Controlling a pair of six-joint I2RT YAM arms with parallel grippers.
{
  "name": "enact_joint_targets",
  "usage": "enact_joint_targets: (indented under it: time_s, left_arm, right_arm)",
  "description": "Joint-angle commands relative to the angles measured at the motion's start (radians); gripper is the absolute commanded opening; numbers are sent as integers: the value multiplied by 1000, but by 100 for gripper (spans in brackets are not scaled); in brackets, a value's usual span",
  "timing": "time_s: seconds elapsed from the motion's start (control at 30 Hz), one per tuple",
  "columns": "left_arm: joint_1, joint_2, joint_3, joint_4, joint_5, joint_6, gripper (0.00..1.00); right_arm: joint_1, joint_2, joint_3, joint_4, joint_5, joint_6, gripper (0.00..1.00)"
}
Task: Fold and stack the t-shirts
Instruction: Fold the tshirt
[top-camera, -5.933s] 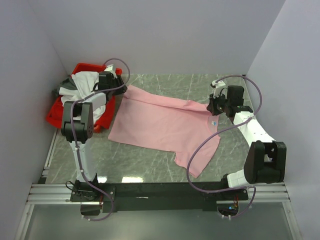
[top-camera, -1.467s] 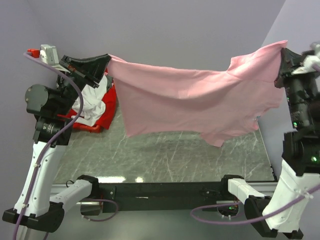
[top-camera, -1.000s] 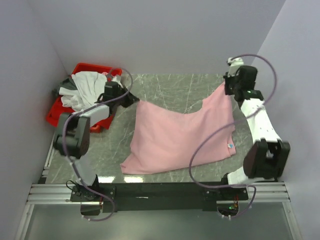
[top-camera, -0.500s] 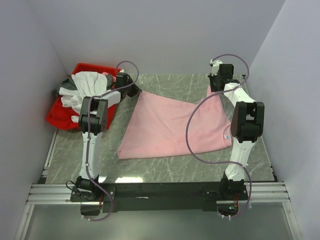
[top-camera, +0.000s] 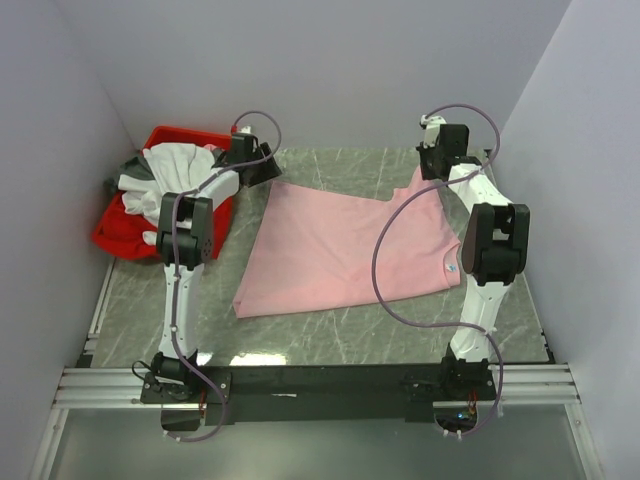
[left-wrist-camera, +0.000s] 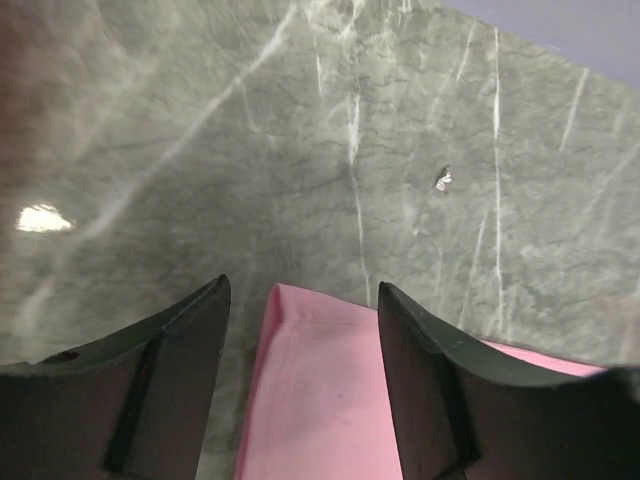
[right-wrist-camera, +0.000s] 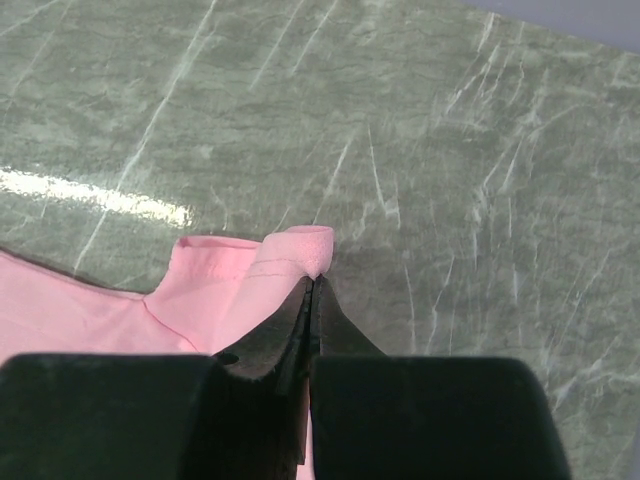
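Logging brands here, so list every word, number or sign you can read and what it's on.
No text can be read.
Pink shirt: a small blue mark near its right edge, too small to read.
Red bin and table: no lettering visible.

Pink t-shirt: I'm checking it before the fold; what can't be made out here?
- Top view: the right gripper covers the tip of the upper right corner of the pink t-shirt; its blue mark is too small to read.
- Left wrist: the open left gripper and the bottom edge leave only one corner showing.
- Right wrist: the shut right gripper hides the cloth it pinches.
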Motion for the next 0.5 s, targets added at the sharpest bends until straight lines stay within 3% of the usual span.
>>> enact_joint_targets:
  time_s: [0.0, 0.27, 0.47]
  left_arm:
    - [-5, -38, 107, -131, -81, 140, 65]
    - [-14, 15, 171, -234, 11, 307, 45]
    - [-20, 78, 256, -288, 54, 362, 45]
  right_arm:
    - [4, -50, 0, 37, -14, 6, 0]
    - [-6, -70, -23, 40, -26, 7, 0]
    - [-9, -76, -37, 39, -31, 7, 0]
